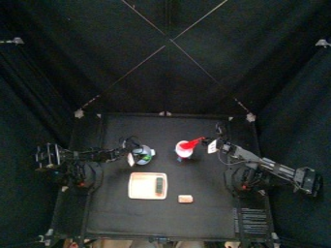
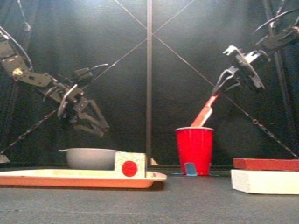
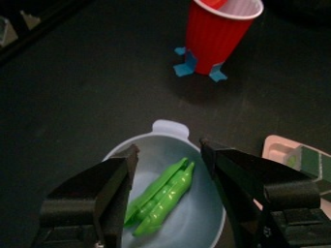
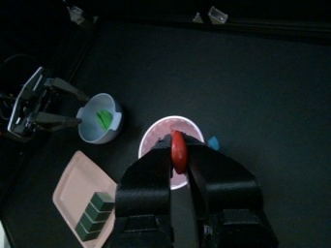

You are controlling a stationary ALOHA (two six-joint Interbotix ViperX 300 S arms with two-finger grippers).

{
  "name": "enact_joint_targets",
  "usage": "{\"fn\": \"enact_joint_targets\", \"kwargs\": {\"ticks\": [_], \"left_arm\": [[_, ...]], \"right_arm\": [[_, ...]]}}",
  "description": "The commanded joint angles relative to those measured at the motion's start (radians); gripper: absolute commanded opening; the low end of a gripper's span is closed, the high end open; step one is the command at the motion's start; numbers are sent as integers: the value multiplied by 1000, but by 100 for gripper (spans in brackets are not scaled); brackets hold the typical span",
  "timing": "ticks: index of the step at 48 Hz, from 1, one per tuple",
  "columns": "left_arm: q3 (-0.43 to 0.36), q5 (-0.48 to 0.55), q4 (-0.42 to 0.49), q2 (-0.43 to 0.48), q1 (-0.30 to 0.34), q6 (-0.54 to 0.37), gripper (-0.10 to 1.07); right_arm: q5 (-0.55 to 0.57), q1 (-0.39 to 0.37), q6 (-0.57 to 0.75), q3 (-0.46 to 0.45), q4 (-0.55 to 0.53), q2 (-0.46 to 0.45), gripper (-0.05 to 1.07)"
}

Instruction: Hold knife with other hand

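Observation:
The knife [image 2: 209, 108] is a slim red stick that slants down into a red cup [image 2: 195, 150]. My right gripper [image 2: 237, 72] is shut on its upper end, above and to the right of the cup. In the right wrist view the knife [image 4: 179, 145] shows between the jaws, over the cup's mouth [image 4: 162, 133]. My left gripper [image 2: 89, 120] hangs open above a grey bowl [image 2: 86, 157], holding nothing. The left wrist view looks down between the open left gripper [image 3: 165, 155] jaws at a green pea pod [image 3: 163, 195] lying in the bowl [image 3: 130, 155].
A pale board [image 2: 59, 178] lies at the front left, with a dark green block with a red disc [image 2: 129, 166] on its white end. A red and white box [image 2: 267, 175] sits at the front right. Blue tape [image 3: 200, 69] marks the cup's base. A small tan piece [image 1: 185, 199] lies near the table's front.

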Motion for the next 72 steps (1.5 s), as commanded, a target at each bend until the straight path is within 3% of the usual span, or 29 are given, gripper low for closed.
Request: {"fn": "enact_joint_targets", "kwargs": {"ticks": [1,12,23,38,54,62,72], "left_arm": [[-32,-32,17,-32,-23,2,90],[-41,-135,60,-74,-95,2,90],[-58,-221,61,-75,-178,-2,90],[-92,-308,-14,-61,-227,-5,90],[-129,-333,-28,-34,-276,0,90],[-161,-339,38,2,-330,-3,90],[-210,-367,38,54,-368,0,90]], "right_arm": [[-25,6,-3,-28,-8,-41,42],[-115,26,-3,-26,-67,-97,42],[-322,58,-6,-8,-137,-71,42],[-569,129,-3,38,-278,-32,42],[-695,235,-11,98,-411,-32,42],[-716,238,-12,95,-425,-40,42],[-721,239,-11,109,-433,-31,42]]}}
